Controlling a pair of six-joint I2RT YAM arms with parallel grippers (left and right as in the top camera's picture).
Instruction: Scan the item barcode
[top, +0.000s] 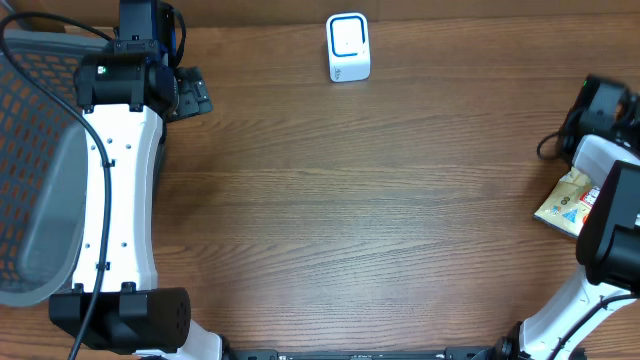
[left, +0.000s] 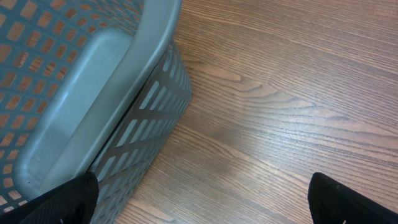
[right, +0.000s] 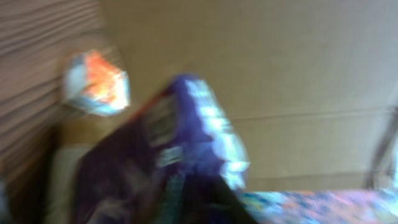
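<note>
We see the white barcode scanner (top: 348, 47) standing at 12 o'clock on the wooden table (top: 350, 200), well apart from both arms. A yellow packet (top: 562, 200) lies at 3 o'clock, partly under the right arm (top: 612, 215). The right wrist view is blurred: a purple packet (right: 186, 130) shows in its lower middle, and we cannot tell whether the right gripper (top: 601, 103) clamps it. The left gripper (left: 202, 199), at 10 o'clock, has its fingers spread wide and empty beside the grey mesh basket (left: 118, 68).
</note>
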